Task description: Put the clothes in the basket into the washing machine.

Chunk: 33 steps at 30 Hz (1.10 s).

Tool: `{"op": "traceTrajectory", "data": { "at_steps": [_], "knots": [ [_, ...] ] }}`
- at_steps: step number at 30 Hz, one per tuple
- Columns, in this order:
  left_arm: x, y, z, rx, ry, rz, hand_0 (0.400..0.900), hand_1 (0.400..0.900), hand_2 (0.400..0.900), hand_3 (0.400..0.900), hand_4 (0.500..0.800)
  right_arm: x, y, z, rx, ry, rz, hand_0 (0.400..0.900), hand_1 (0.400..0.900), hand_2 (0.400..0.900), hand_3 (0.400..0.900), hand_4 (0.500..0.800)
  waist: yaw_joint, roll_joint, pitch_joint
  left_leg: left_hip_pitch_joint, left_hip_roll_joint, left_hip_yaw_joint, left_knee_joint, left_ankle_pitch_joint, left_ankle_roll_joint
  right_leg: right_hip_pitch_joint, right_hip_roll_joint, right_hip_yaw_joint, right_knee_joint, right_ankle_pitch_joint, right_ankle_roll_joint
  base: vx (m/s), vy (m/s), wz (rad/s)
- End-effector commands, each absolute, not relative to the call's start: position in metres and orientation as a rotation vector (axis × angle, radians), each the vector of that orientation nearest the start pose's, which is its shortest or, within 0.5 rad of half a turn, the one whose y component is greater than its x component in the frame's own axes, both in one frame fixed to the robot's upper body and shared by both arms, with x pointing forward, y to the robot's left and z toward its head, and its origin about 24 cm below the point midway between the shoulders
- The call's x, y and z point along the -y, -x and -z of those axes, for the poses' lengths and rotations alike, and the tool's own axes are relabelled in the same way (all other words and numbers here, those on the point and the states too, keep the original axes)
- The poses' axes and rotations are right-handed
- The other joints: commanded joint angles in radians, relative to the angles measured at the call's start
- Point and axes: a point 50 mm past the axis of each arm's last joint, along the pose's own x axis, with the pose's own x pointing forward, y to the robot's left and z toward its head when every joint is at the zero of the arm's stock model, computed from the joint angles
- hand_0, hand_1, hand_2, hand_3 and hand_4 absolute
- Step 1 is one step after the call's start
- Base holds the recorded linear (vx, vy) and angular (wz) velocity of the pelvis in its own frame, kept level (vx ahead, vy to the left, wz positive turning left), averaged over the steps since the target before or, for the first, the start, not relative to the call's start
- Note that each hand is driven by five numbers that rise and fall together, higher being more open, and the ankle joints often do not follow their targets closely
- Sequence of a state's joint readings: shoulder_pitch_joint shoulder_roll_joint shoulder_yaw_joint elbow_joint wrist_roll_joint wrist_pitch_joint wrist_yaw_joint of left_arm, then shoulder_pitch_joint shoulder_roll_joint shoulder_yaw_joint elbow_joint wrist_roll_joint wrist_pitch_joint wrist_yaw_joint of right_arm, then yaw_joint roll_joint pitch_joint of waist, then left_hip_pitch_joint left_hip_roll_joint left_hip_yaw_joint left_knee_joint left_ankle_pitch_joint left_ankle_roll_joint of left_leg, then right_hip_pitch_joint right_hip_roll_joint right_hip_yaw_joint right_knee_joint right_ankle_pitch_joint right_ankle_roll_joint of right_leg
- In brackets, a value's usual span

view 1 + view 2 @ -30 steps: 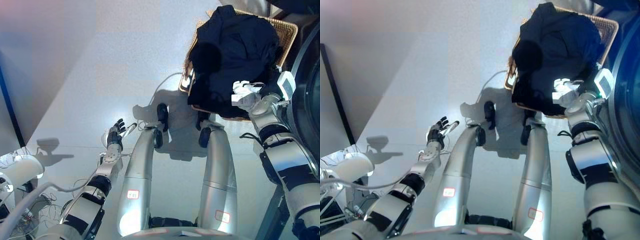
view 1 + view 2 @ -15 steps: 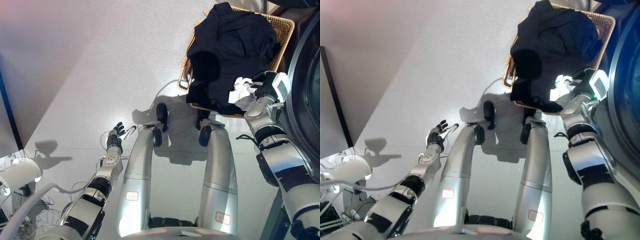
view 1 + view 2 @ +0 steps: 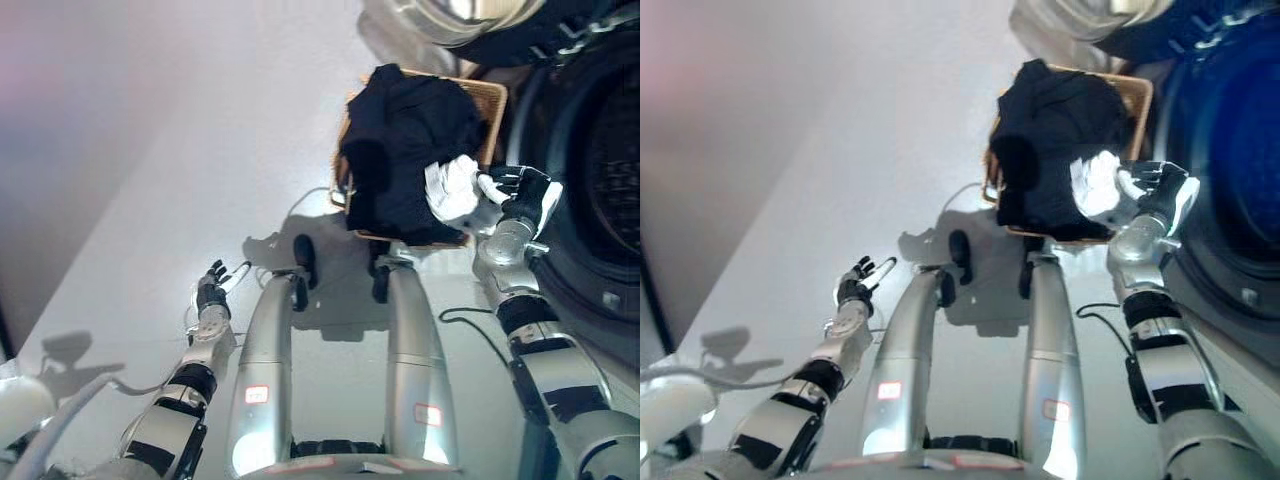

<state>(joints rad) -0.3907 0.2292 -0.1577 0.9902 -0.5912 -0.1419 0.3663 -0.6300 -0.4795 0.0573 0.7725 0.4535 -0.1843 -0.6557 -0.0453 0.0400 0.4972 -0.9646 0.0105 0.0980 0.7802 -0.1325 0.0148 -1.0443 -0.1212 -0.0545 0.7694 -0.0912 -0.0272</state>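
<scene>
In the left eye view I see the woven brown wicker basket (image 3: 492, 100) standing on the pale floor (image 3: 180, 180), heaped with a dark navy pile of clothes (image 3: 400, 150) that spills over its near rim. My right hand (image 3: 505, 192) sits at the pile's right edge, raised a little, its fingers (image 3: 450, 190) at a white cloth, but I cannot tell whether they have closed on any fabric. The dark round washing machine drum opening (image 3: 600, 180) is just beside the basket on the right, so the carry should be short. My left hand (image 3: 212, 295) hangs low over the floor, well apart from the basket, fingers spread and empty. The right eye view shows the same: right hand (image 3: 1140, 195) against the clothes (image 3: 1050, 150), left hand (image 3: 855, 285) idle and open. To do this grab well, I judge I should make sure the fingers are closed on the cloth, then lift straight up until the cloth clears the basket rim before swinging toward the drum, lest a trailing sleeve tip the basket.
</scene>
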Motion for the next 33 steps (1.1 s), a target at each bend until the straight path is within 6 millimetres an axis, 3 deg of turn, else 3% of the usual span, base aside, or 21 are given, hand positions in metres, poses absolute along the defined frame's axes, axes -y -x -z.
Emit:
{"op": "traceTrajectory", "data": {
  "at_steps": [1,2,8,11,15,17,20,22,23,26,33],
  "knots": [
    [-0.226,-0.240,0.088,-0.652,0.138,-0.600,0.900,0.900,0.900,0.900,0.800,0.314,-0.324,-0.133,0.317,-0.269,0.942,0.400,0.400,0.400,0.400,0.500,-0.012,0.017,-0.037,0.062,-0.019,0.018,-0.101,-0.059,-0.022,0.027,0.030,0.052,-0.008,-0.058,0.062,0.00,-0.016,-0.03],
    [-0.226,-0.239,0.088,-0.658,0.139,-0.598,0.900,0.900,0.900,0.900,0.800,0.321,-0.320,-0.134,0.348,-0.387,0.974,0.400,0.400,0.400,0.400,0.500,-0.013,0.019,-0.036,0.072,-0.019,0.017,-0.104,-0.060,-0.023,0.039,0.030,0.049,-0.011,-0.061,0.062,0.00,0.000,0.00],
    [-0.222,-0.237,0.091,-0.680,0.151,-0.595,0.900,0.900,0.900,0.900,0.800,0.335,-0.318,-0.142,0.404,-0.629,1.080,0.400,0.400,0.400,0.400,0.500,-0.007,0.032,-0.050,0.090,-0.021,0.011,-0.119,-0.057,-0.026,0.060,0.035,0.050,-0.025,-0.064,0.058,0.00,0.000,0.00],
    [-0.221,-0.234,0.094,-0.694,0.159,-0.590,0.900,0.900,0.900,0.900,0.800,0.332,-0.325,-0.146,0.359,-0.500,1.040,0.400,0.400,0.400,0.400,0.500,-0.003,0.039,-0.049,0.100,-0.020,0.016,-0.133,-0.049,-0.028,0.068,0.034,0.047,-0.038,-0.060,0.057,0.00,0.000,0.00],
    [-0.221,-0.233,0.094,-0.686,0.164,-0.576,0.900,0.900,0.900,0.900,0.800,0.319,-0.333,-0.146,0.306,-0.195,0.889,0.400,0.400,0.400,0.400,0.500,0.002,0.044,-0.043,0.097,-0.017,0.021,-0.124,-0.046,-0.025,0.066,0.035,0.048,-0.033,-0.057,0.057,0.00,0.000,0.00],
    [-0.224,-0.231,0.094,-0.683,0.156,-0.567,0.900,0.900,0.900,0.900,0.800,0.318,-0.336,-0.145,0.265,0.037,0.808,0.900,0.900,0.900,0.900,0.800,0.006,0.042,-0.042,0.087,-0.016,0.020,-0.115,-0.044,-0.024,0.057,0.035,0.048,-0.023,-0.057,0.057,0.00,0.000,0.00],
    [-0.226,-0.231,0.093,-0.668,0.129,-0.552,0.900,0.900,0.900,0.900,0.800,0.322,-0.337,-0.154,0.261,0.327,0.812,0.900,0.900,0.900,0.900,0.800,0.014,0.045,-0.045,0.068,-0.018,0.019,-0.105,-0.039,-0.025,0.039,0.030,0.047,-0.011,-0.055,0.059,-0.01,-0.023,0.05],
    [-0.228,-0.233,0.091,-0.643,0.086,-0.533,0.900,0.900,0.900,0.900,0.800,0.328,-0.342,-0.164,0.246,0.622,0.830,0.900,0.900,0.900,0.900,0.800,0.026,0.050,-0.044,0.051,-0.019,0.021,-0.088,-0.037,-0.025,0.021,0.026,0.045,0.008,-0.054,0.062,-0.02,-0.017,0.07],
    [-0.228,-0.233,0.091,-0.643,0.088,-0.534,0.900,0.900,0.900,0.900,0.800,0.327,-0.343,-0.165,0.248,0.623,0.829,0.900,0.900,0.900,0.900,0.800,0.025,0.051,-0.045,0.049,-0.019,0.020,-0.086,-0.038,-0.025,0.019,0.026,0.045,0.009,-0.054,0.062,-0.01,-0.009,0.03],
    [-0.230,-0.236,0.086,-0.600,0.042,-0.506,0.900,0.900,0.900,0.900,0.800,0.331,-0.352,-0.178,0.220,0.956,0.836,0.900,0.900,0.900,0.900,0.800,0.050,0.068,-0.045,0.015,-0.025,0.027,-0.058,-0.037,-0.025,-0.020,0.020,0.052,0.043,-0.052,0.066,-0.02,-0.005,0.03],
    [-0.223,-0.244,0.079,-0.555,0.059,-0.461,0.900,0.900,0.900,0.900,0.800,0.341,-0.361,-0.191,0.102,1.212,0.853,0.900,0.900,0.900,0.900,0.800,0.077,0.103,-0.041,-0.078,-0.026,0.047,0.029,-0.041,-0.025,-0.123,0.010,0.063,0.137,-0.060,0.068,0.00,-0.001,0.01]
  ]
}}
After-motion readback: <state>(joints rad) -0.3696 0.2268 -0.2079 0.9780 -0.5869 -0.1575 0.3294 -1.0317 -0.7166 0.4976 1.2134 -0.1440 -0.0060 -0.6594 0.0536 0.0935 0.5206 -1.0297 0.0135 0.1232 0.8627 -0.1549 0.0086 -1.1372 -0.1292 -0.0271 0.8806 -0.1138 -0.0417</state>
